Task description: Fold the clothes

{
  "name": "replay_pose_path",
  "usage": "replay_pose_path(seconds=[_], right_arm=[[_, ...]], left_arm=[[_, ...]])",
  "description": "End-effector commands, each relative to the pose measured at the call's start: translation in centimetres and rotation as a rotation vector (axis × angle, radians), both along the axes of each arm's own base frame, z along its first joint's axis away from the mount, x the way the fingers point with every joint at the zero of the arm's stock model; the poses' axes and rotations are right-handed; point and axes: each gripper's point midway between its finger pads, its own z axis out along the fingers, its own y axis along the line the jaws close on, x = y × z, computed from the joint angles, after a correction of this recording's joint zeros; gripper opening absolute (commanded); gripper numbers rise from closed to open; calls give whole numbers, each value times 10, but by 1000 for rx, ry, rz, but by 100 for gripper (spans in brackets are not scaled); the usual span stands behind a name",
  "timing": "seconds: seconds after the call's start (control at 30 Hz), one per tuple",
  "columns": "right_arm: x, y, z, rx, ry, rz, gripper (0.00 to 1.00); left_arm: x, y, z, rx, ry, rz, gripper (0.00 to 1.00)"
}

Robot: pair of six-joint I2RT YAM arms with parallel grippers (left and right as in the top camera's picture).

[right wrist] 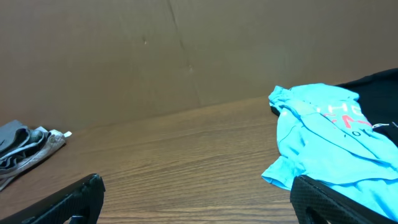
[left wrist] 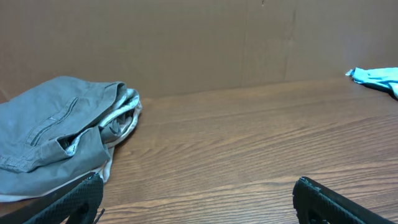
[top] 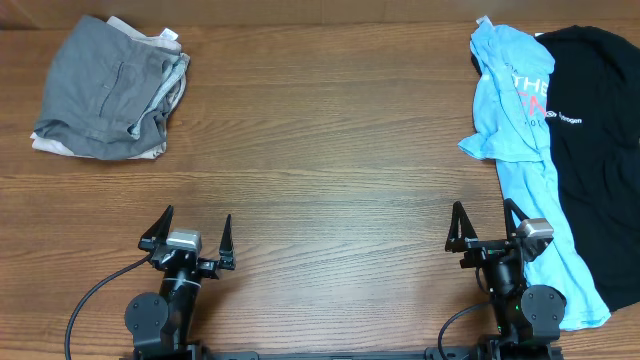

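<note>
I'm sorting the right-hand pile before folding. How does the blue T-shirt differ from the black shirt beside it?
The blue T-shirt is crumpled and twisted, while the black shirt lies flatter. The blue T-shirt partly covers the black shirt's left edge, so it is on top. The blue T-shirt shows coral and white letters, and the black shirt shows only small white print. Both lie unfolded at the right side of the table.
</note>
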Motion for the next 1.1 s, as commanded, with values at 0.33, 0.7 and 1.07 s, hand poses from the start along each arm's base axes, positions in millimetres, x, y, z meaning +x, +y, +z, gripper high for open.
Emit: replay_pose_path(seconds=[0.33,0.7,1.07], right_arm=[[0,-2,6,-1,-37,-11,100],[-15,19,75,-15,-264,108,100],[-43,19,154,-22,-340,107,100]], left_arm=[[0,3,3,-2,-16,22,100],[-10,-20,42,-2,-89,-110,100],[-23,-21,110,1,-87,-107,100]])
